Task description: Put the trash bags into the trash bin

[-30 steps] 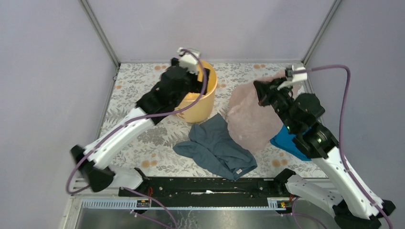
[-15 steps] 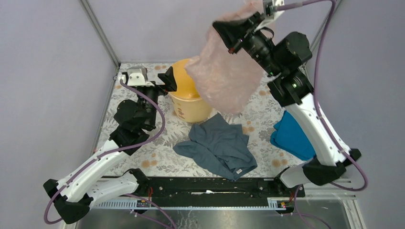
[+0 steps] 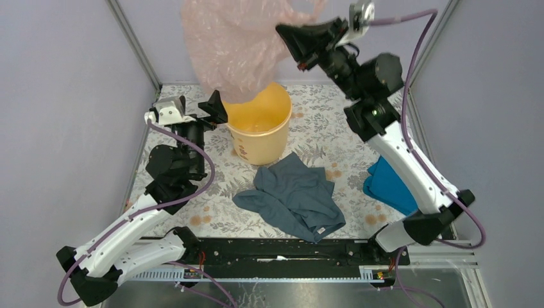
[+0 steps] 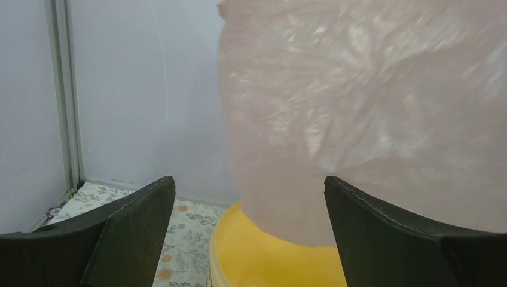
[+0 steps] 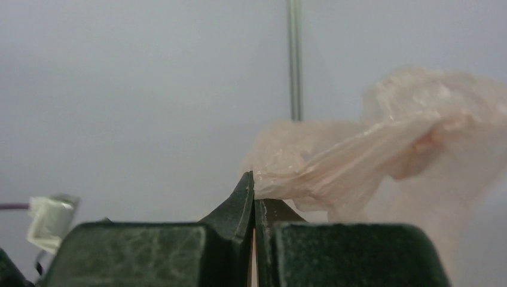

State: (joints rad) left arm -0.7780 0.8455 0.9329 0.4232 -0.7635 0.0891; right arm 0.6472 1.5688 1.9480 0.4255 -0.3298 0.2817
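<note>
Right gripper (image 5: pixel 253 182) pinches the thin, shiny, wrinkly pink bag (image 3: pixel 234 45), hanging over the round yellow plastic bin (image 3: pixel 260 131). Left gripper (image 4: pixel 248 182) is wide apart beside the bin, holding nothing

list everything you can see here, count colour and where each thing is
trash bag: one, pale pink, hanging over the trash bin's mouth
trash bin: one, yellow-orange, upright, far middle of the table
garment: one, grey-blue, crumpled on the table on the bin's near side
folded cloth: one, bright blue, right edge of the table
table: one, floral cover
left end effector: one, black, open, beside the bin's left rim
right end effector: one, black, shut on the trash bag, high above the table
</note>
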